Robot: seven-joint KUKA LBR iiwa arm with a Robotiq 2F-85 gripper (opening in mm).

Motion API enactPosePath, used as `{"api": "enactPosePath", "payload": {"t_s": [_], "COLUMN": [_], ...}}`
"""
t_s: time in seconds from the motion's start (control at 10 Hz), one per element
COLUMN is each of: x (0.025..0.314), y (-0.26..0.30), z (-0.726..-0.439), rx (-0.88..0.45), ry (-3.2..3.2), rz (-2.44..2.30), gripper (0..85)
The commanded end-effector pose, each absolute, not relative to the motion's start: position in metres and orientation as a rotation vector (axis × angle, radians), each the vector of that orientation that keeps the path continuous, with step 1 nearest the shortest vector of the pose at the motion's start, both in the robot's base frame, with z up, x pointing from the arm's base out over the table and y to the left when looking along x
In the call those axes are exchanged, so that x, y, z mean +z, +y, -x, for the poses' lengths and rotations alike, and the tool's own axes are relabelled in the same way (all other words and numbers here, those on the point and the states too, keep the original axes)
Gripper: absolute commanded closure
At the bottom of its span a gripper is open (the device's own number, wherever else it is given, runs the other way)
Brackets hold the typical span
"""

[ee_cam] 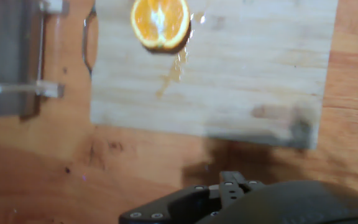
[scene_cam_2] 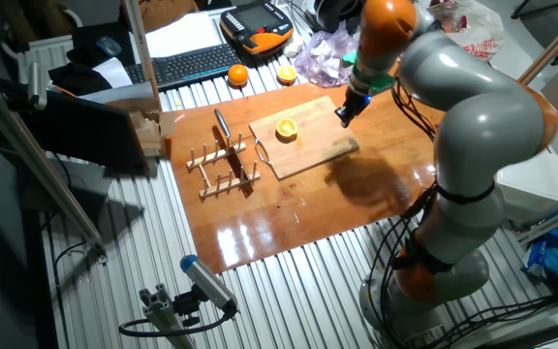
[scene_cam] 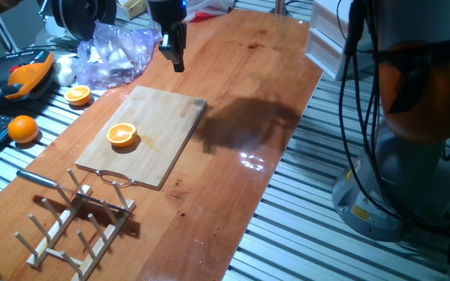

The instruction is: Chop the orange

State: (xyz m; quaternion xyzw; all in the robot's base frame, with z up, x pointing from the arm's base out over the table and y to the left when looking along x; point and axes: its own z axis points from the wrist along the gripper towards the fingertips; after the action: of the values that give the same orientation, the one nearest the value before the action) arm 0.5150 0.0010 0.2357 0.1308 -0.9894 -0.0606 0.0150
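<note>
orange: the half orange (scene_cam: 122, 134) sits cut face up on the cutting board (scene_cam: 162, 129), toward the handle end, with a smear of juice beside it

claw: the claw (scene_cam: 175, 56) hangs above the far edge of the board, well apart from the fruit, nothing in it; the fingers are together

knife: looks like it's lying on the wooden rack (scene_cam: 80, 221) at the near end of the table (scene_cam: 241, 117), so it probably needs fetching first

risk 1: the wet board could let the dome skid under a blade, I'd guess

risk 2: a second half (scene_cam: 77, 95) and a whole orange (scene_cam: 23, 128) sit off to the side, so it could target the wrong fruit

risk 3: the rack pegs could snag the knife grab
</note>
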Motion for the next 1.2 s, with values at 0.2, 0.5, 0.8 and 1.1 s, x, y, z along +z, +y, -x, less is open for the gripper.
{"api": "enactPosePath", "payload": {"t_s": [0.2, 0.5, 0.8, 1.1], "x": [0.236, 0.243, 0.258, 0.265], "y": [0.001, 0.016, 0.084, 0.150], "z": [-0.515, -0.531, -0.568, -0.577], "rx": [-0.131, -0.166, -0.149, -0.150], "ry": [-3.080, -3.067, -3.053, -3.026], "rz": [-0.393, -0.379, -0.357, -0.311], "gripper": [85.0, 85.0, 85.0, 85.0]}}
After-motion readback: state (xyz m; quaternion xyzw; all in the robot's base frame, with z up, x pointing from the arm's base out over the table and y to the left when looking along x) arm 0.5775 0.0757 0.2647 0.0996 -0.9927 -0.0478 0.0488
